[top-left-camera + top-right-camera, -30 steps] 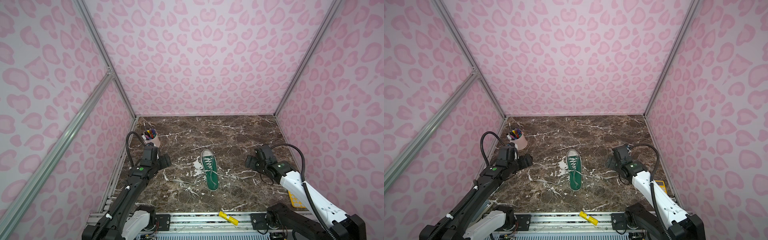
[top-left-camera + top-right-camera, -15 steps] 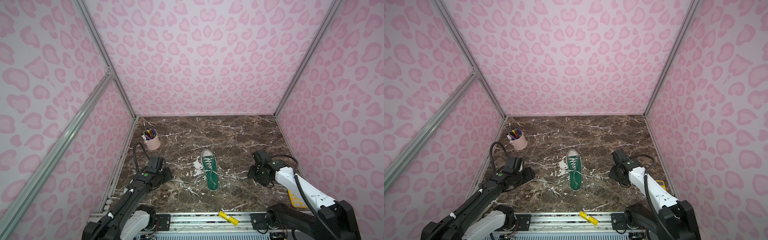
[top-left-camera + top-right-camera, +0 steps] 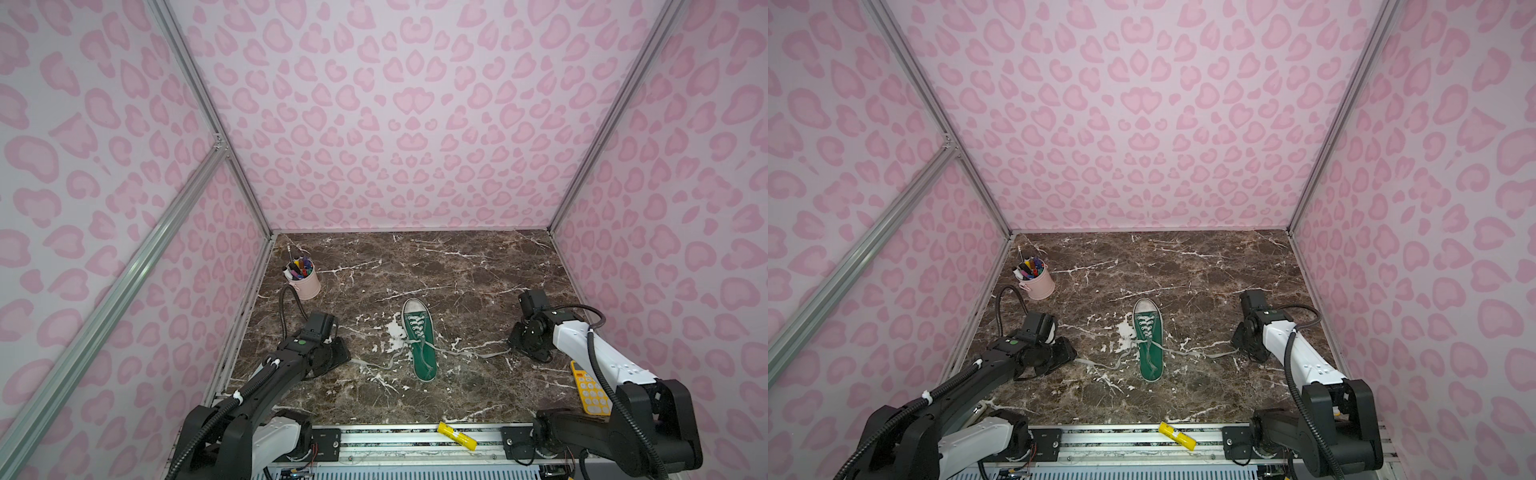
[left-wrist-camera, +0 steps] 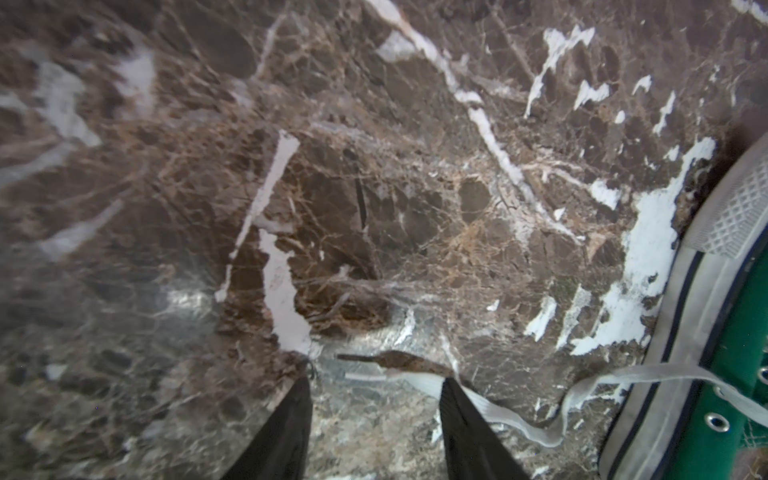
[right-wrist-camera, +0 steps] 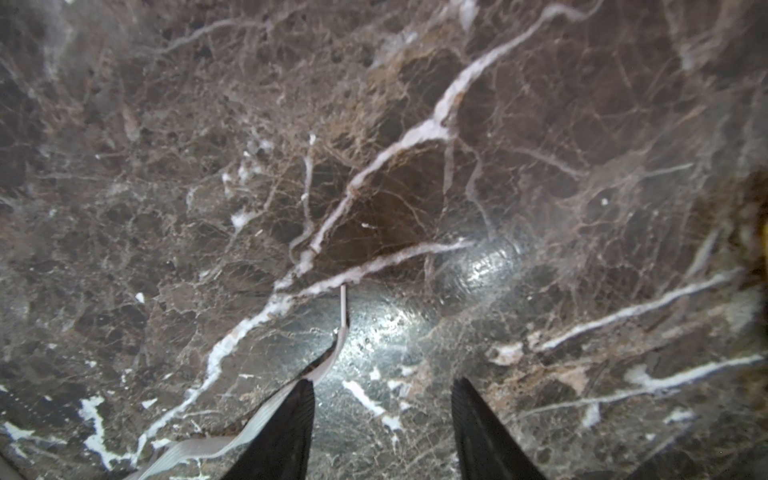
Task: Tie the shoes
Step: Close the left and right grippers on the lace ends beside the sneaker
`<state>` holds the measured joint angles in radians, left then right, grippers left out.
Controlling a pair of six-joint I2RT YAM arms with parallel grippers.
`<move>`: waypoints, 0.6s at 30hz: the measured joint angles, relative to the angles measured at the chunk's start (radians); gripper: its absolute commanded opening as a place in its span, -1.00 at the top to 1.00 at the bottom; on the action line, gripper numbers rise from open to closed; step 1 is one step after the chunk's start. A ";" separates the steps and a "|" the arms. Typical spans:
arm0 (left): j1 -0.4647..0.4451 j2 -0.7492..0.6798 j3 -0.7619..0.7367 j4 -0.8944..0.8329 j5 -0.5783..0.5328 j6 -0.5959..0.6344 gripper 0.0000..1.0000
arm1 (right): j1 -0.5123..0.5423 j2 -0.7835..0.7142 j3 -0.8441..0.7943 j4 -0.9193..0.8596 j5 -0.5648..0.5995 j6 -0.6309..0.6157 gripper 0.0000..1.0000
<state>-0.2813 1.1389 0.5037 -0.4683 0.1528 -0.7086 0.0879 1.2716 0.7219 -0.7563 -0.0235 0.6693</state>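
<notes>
Item: green sneaker (image 3: 419, 340), on the marble tabletop (image 3: 457, 266). Lies in the lower middle of both top views, toe cap toward the upper edge of the frame, heel toward the lower edge, long axis near vertical in the picture. Sits between the two arms, about equally far from each, touched by neither. Untied: left lace (image 3: 374, 365) trailing toward the lower left, right lace (image 3: 478, 354) toward the right, both roughly crosswise to that axis. Left gripper (image 4: 376, 386): low over the table at the outer end of the left lace, released, fingers (image 4: 286, 432) parted with bare marble in the gap. In the left wrist view, has the lace tip lying inside that gap and the band running past one finger back to the sneaker at the right edge of the frame. Right gripper (image 5: 382, 386): likewise low and released, clasping nothing. In the right wrist view, has the right lace climbing along the finger at lower left of centre, passing its tip and ending just ahead of the gap — beside the bite, not clearly within it. Relation governing the coming move: each lace end nearest the arm on its own side, sneaker inward of both; on the left, seemingly placed to pinch as is; on the right, probably wanting a small shift toward the lace first.
</notes>
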 measured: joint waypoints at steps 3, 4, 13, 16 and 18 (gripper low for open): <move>-0.012 0.030 0.011 0.014 0.008 0.000 0.10 | -0.006 0.015 0.000 0.004 -0.004 -0.014 -0.08; -0.016 0.040 0.016 0.020 0.011 0.002 0.11 | -0.009 0.018 0.000 0.005 -0.005 -0.019 -0.08; -0.053 0.147 0.066 0.032 0.023 0.005 0.38 | -0.010 0.038 0.000 0.026 -0.022 -0.037 -0.06; -0.083 0.177 0.089 0.025 0.010 0.007 0.45 | -0.010 0.041 0.000 0.026 -0.021 -0.038 -0.06; -0.105 0.202 0.111 0.014 -0.008 0.007 0.51 | -0.010 0.039 -0.002 0.027 -0.020 -0.038 -0.06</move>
<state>-0.3866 1.3411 0.6151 -0.4545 0.1444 -0.7017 0.0784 1.3109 0.7204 -0.7288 -0.0433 0.6312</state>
